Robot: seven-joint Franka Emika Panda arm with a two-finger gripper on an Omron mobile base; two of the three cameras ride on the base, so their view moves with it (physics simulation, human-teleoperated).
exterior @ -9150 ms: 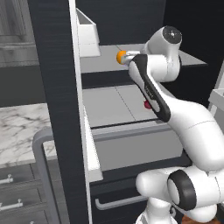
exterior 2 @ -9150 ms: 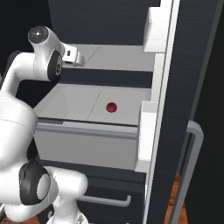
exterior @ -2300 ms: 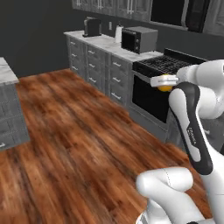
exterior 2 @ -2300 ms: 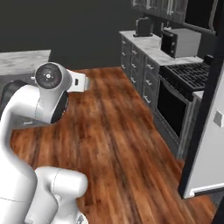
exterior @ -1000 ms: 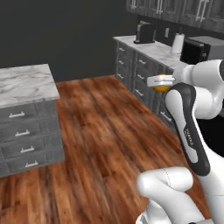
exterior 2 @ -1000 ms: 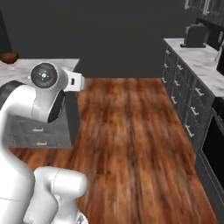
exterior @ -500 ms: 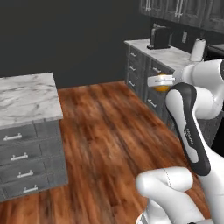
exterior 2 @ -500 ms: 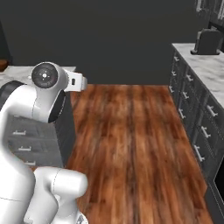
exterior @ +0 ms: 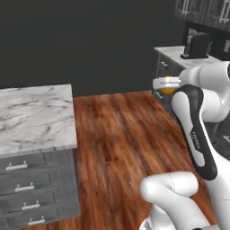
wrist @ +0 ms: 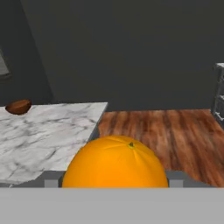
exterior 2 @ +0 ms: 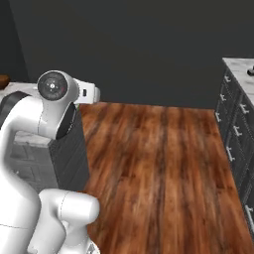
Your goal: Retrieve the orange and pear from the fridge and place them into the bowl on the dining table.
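The gripper (exterior: 167, 84) pinches the orange (wrist: 115, 162) mid-carry; the bowl (wrist: 18, 106) sits upper left on the dining table (wrist: 52, 135). Next: approach, lower, release.

Bright orange fruit, the orange (wrist: 115, 162); reddish-brown bowl (wrist: 18, 106); the dining table (exterior: 36, 117) white marble with grey veins (grey drawers below); floor (exterior 2: 158, 163) striped warm brown wood; back wall dark charcoal
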